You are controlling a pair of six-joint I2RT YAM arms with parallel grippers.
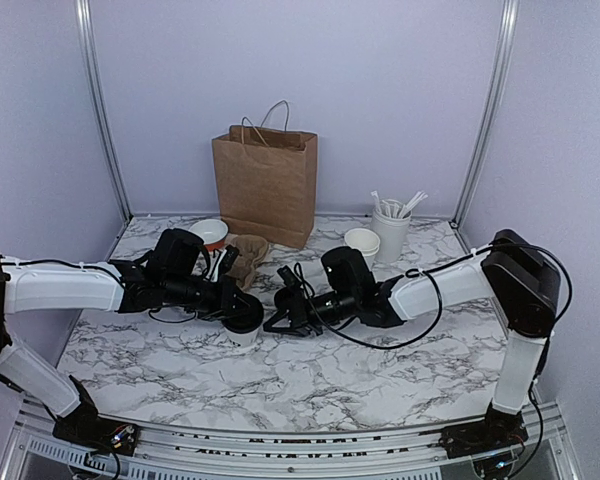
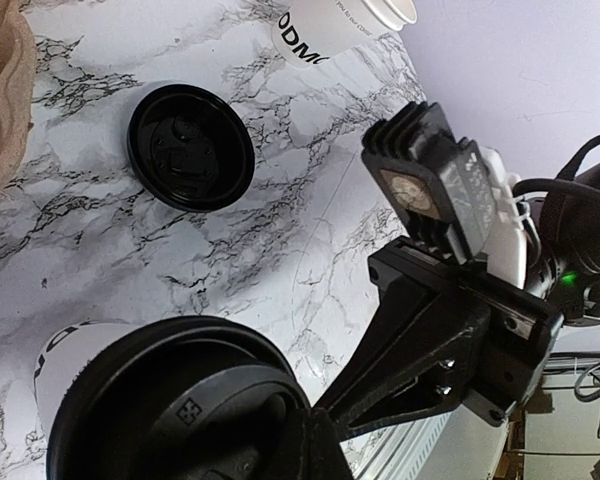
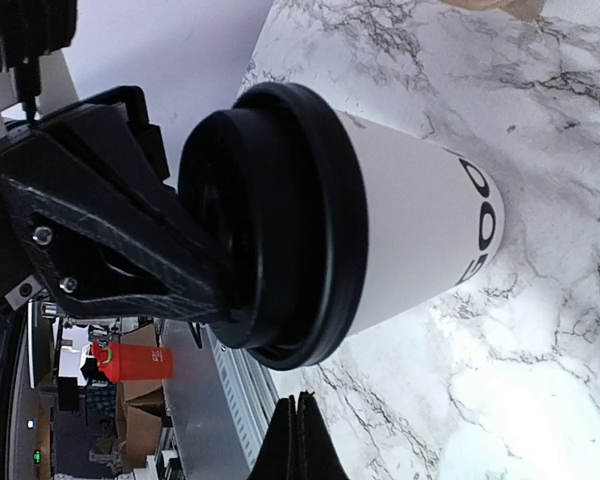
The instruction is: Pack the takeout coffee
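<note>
Black lid (image 3: 280,220) on cup (image 3: 420,230); left fingers (image 3: 180,270) closed, touching lid; right fingers (image 3: 285,455) closed, empty.

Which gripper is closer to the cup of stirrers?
Right. The right gripper lies front-left of the cup of stirrers; the left gripper is farther left, at the lidded cup.

Marbled tabletop (image 1: 380,370) — plain lilac walls (image 1: 380,100), aluminium corner posts (image 1: 98,100).

**A:** so the cup (image 3: 420,230) is white with black block letters, lid's (image 3: 280,220) plain black. what about the counter (image 1: 380,370)?

**B:** white marble look, grey-black veins all over. bag (image 1: 267,185) at the back edge is plain brown, walls (image 1: 380,100) pale lilac.
</note>
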